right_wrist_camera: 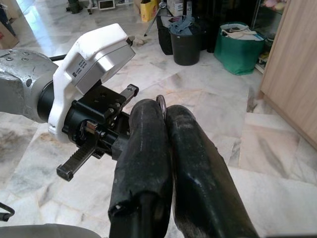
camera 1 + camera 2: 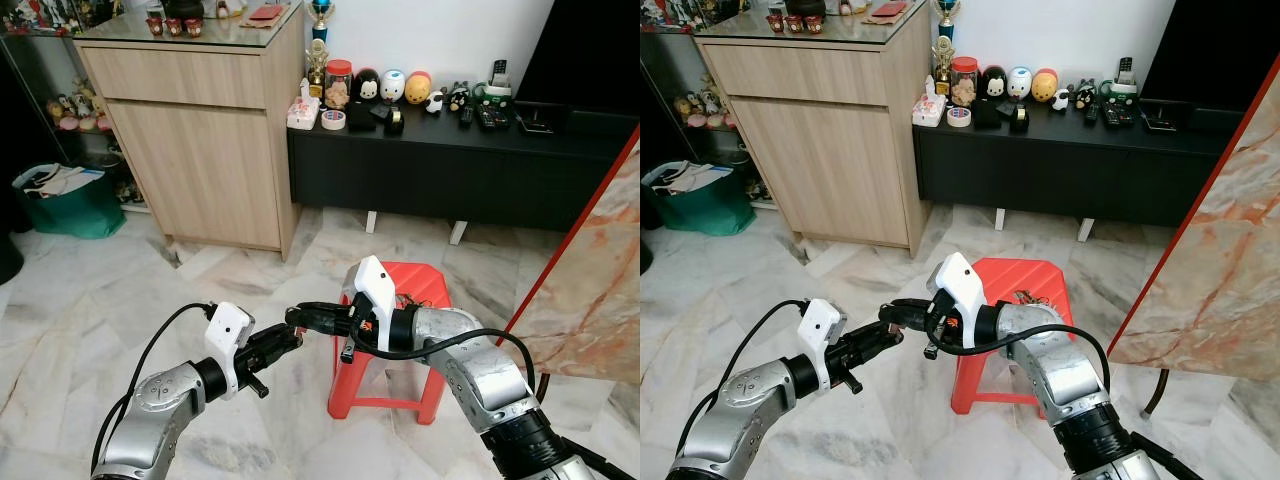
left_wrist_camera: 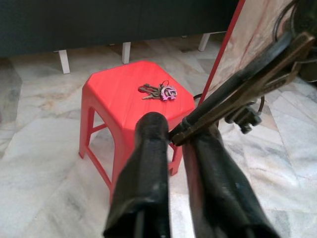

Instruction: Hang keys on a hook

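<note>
Both pairs of jaws are closed: the right gripper (image 1: 161, 106) has its two black fingers pressed together on a small metal ring (image 1: 161, 102) that peeks out between the tips, and the left gripper (image 3: 168, 130) has its fingers nearly together, pinching what looks like the tip of the right gripper's fingers, which cross in front of its camera. In the head views the two grippers meet tip to tip at about 6 o'clock, low in the middle, just to the 9 o'clock side of a red plastic stool (image 2: 420, 290). The right arm reaches across in front of the stool from 4 o'clock; the left arm comes up from 7 o'clock.

On the stool's seat lies a bunch of keys (image 3: 157, 91) with a pink tag, flat and a little toward the seat's far edge. It lies apart from both grippers; neither touches it.

Beyond the stool, toward 12 o'clock, a low black TV cabinet (image 2: 430, 165) runs along the white wall, carrying a row of small figurines (image 2: 392, 86), a jar, a roll of tape and remote controls. At 11 o'clock stands a light wood sideboard (image 2: 200, 140) with a trophy (image 2: 319, 18) just beside it. A green bag (image 2: 70, 205) sits on the marble-pattern floor at 9 o'clock, and a marble-look panel with a red edge (image 2: 590, 260) leans at 3 o'clock.
</note>
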